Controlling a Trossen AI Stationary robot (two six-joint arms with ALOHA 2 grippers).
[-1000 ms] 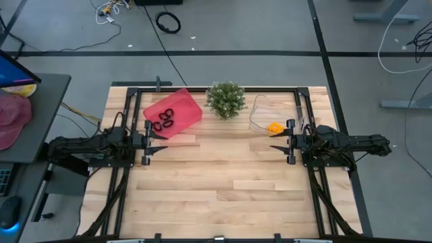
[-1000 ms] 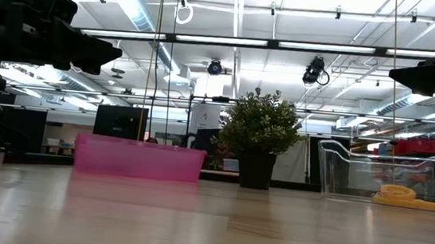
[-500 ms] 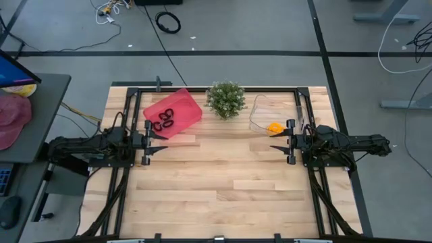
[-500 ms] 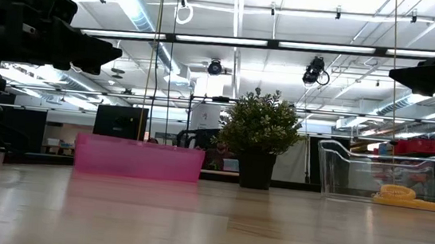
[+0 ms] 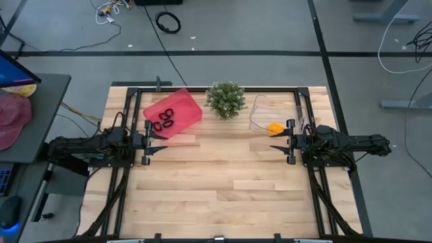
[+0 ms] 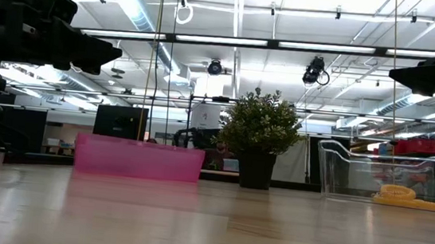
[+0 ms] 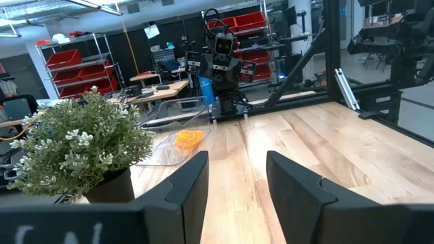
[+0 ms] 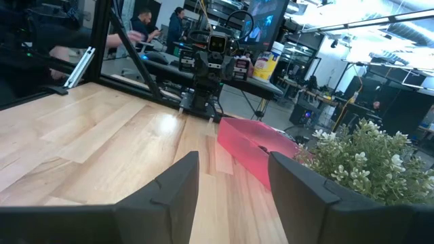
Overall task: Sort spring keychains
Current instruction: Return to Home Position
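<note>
The black spring keychains (image 5: 165, 119) lie inside a pink tray (image 5: 173, 113) on the table's far left. The orange spring keychains (image 5: 275, 127) lie in a clear tray (image 5: 263, 111) on the far right; they also show in the low view (image 6: 402, 196) and the left wrist view (image 7: 188, 139). My left gripper (image 5: 160, 142) hovers open just near of the pink tray. My right gripper (image 5: 275, 141) hovers open near the clear tray. Both are raised above the table and hold nothing.
A small green plant (image 5: 225, 98) in a dark pot stands between the two trays at the far edge. A black frame (image 5: 202, 88) runs round the table. The wide bare wood (image 5: 223, 182) lies between and near of the arms. People show in the room behind (image 8: 146, 24).
</note>
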